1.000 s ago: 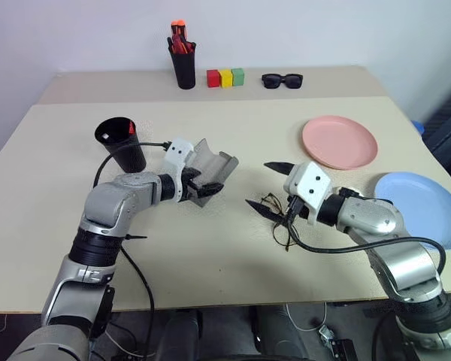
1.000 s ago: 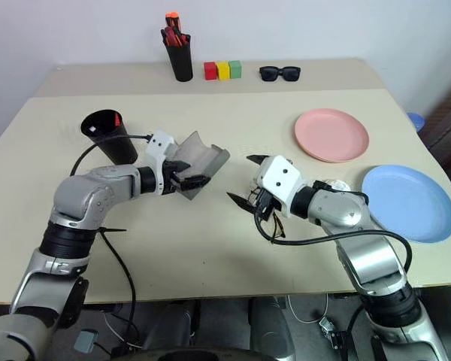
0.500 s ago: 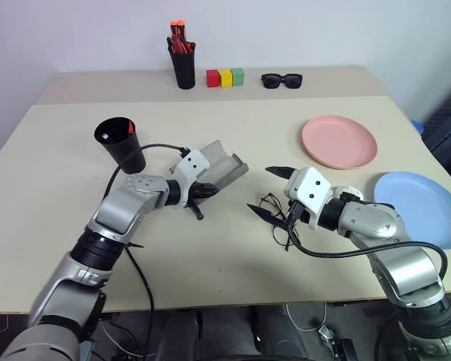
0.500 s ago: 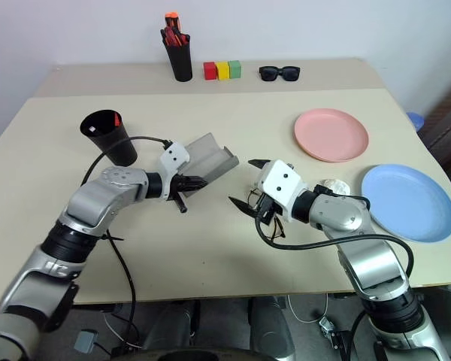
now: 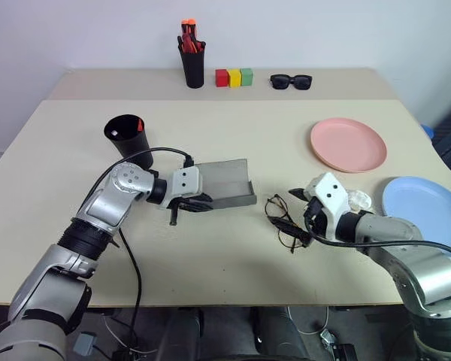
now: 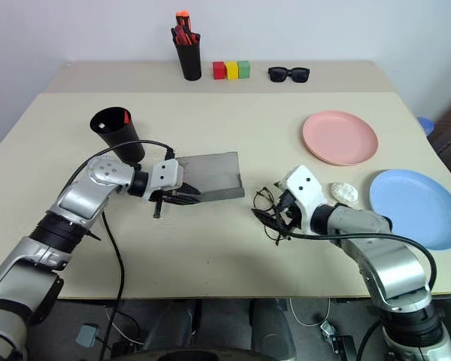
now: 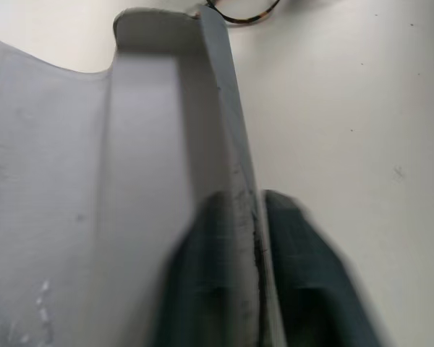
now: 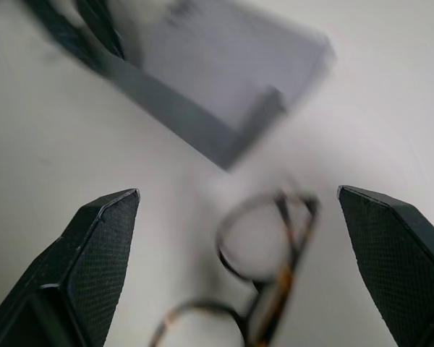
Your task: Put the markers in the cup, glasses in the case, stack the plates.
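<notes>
Head views: lying on the table (image 5: 233,293), the grey case (image 5: 224,183), open side up, with the left gripper (image 5: 191,204) clamping its near wall. Resting just beside the case's right end, the glasses (image 5: 280,219), folded, with the right gripper (image 5: 301,216) poised over them, fingers spread wide and empty. Sitting well apart on the right, the pink plate (image 5: 349,144) and blue plate (image 5: 428,209), not yet stacked; standing behind the left arm, the black cup (image 5: 126,135) with a red marker (image 5: 139,125) inside.

Left wrist view: pinching the case wall between both fingers (image 7: 304,282); worth keeping that wall steady and the trough level.

Right wrist view: straddling the glasses (image 8: 267,267) with fingers far apart; probably best closing on the frame's bridge rather than a lens.

Showing no readable writing or brand anywhere.
</notes>
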